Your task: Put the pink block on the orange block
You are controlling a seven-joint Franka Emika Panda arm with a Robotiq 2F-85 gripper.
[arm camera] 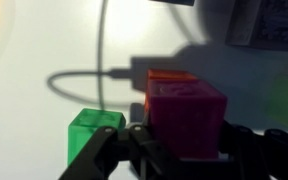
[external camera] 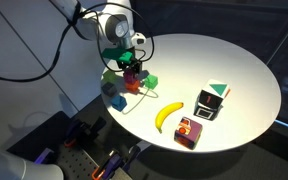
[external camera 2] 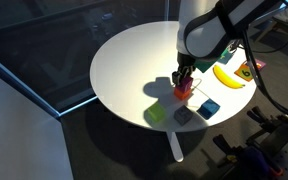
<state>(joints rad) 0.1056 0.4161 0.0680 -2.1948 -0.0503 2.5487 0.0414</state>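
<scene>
My gripper point(arm camera: 184, 150) is shut on the pink block point(arm camera: 184, 110), a small magenta cube held between the two dark fingers. The orange block point(arm camera: 169, 76) shows as an orange-red edge just behind and beneath the pink block. Whether the two touch cannot be told. In both exterior views the gripper point(external camera: 132, 66) point(external camera 2: 183, 76) points down at the table's edge region, with the pink block point(external camera: 131, 73) in it and the orange block point(external camera 2: 182, 92) right beneath.
A green cube point(arm camera: 92, 130) sits close beside the gripper. A yellow-green cube point(external camera 2: 158, 115), a blue cube and a dark grey cube lie nearby. A banana point(external camera: 167, 115), a pink-and-yellow printed box point(external camera: 189, 131) and a white-green box point(external camera: 212, 100) lie further along the round white table point(external camera: 234, 60). A cable's shadow crosses the tabletop.
</scene>
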